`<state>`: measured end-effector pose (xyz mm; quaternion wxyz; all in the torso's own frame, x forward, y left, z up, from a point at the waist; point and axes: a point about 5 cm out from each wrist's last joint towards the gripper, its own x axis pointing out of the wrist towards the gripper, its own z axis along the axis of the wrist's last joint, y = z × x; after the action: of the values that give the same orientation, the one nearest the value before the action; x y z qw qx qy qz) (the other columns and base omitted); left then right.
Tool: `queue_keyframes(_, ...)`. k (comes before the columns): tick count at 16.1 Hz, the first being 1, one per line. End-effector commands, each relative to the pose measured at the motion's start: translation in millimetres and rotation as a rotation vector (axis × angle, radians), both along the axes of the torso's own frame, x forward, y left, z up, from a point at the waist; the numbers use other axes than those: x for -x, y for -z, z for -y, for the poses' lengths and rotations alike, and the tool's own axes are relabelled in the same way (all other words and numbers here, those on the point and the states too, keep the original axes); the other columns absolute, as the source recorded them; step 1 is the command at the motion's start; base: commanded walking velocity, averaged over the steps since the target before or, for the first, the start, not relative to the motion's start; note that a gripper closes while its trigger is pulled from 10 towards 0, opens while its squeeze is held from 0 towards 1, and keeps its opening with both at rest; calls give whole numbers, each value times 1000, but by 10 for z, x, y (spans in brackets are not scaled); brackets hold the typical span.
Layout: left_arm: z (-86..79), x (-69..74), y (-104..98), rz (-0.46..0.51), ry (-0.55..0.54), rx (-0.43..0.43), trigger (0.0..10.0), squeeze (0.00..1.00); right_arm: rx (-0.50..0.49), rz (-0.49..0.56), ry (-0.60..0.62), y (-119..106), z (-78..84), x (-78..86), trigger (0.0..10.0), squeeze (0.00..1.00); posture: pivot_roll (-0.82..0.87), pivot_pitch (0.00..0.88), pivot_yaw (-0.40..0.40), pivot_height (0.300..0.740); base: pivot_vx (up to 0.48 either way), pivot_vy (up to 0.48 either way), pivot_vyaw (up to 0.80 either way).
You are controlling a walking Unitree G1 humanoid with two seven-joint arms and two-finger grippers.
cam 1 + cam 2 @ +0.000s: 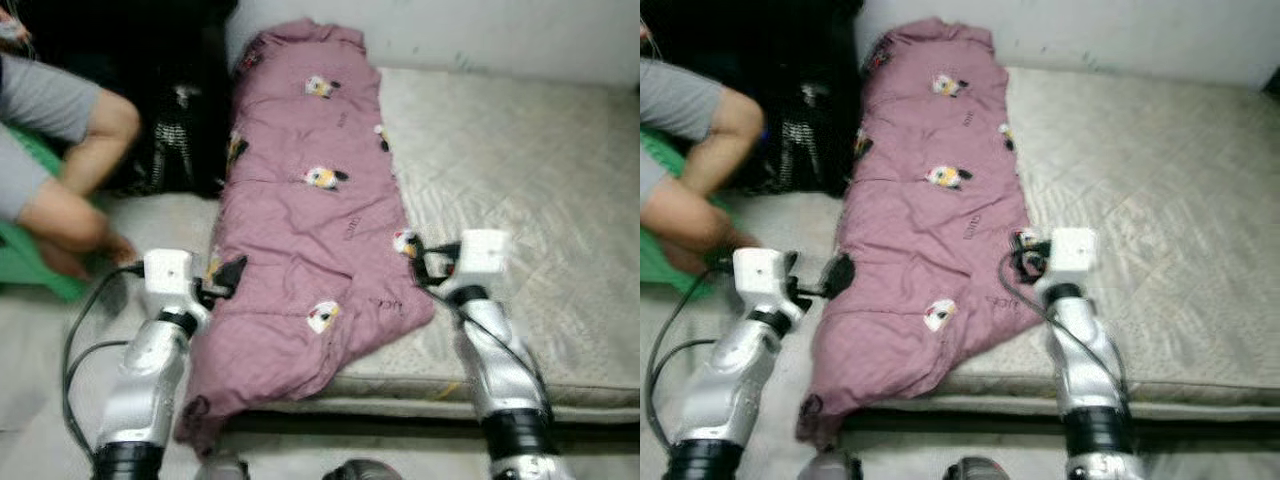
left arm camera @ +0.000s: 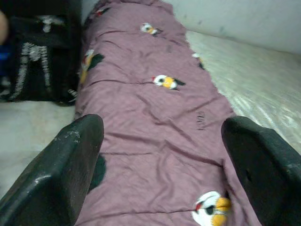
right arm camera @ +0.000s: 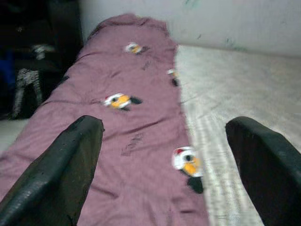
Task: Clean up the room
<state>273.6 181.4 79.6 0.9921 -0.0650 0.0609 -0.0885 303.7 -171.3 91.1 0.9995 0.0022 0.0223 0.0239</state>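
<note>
Both grippers hovering at the near end of the pink quilt, fingers spread apart.

Mattress (image 1: 520, 190) lying on the floor; pink quilt (image 1: 310, 220) folded lengthwise along its left side, near end drooping over the edge. Person's legs (image 1: 70, 190) sitting far left beside black bag (image 1: 175, 120). Left gripper (image 1: 228, 278) at quilt's left edge, right gripper (image 1: 425, 258) at its right edge, neither gripping anything.

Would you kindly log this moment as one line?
left claw: open, at quilt left edge | right claw: open, at right edge | quilt lengthwise on mattress
</note>
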Motion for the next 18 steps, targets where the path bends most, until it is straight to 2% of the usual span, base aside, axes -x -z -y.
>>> queue_keyframes(1, -5, 11, 20, -7, -6, -11, 10000, 0, 8, -16, 6, 13, 29, 2, 10000, 0, 1, 63, -60, 740, 0, 0, 0)
queue_keyframes(4, 1, 5, 16, -3, 0, -15, 10000, 0, 3, -16, 11, 20, 41, -3, 10000, 0, 1, 65, -60, 740, 0, -171, -506)
queue_keyframes(16, 20, 7, 24, -11, 7, -11, 10000, 0, 4, -16, 17, 17, 47, -3, 10000, 0, -1, 63, -59, 740, 0, -310, 0)
queue_keyframes(18, 14, 3, 16, -6, -5, 23, 10000, 0, 5, -17, 17, 18, 44, -5, 10000, 0, -1, 63, -59, 740, 0, 0, 0)
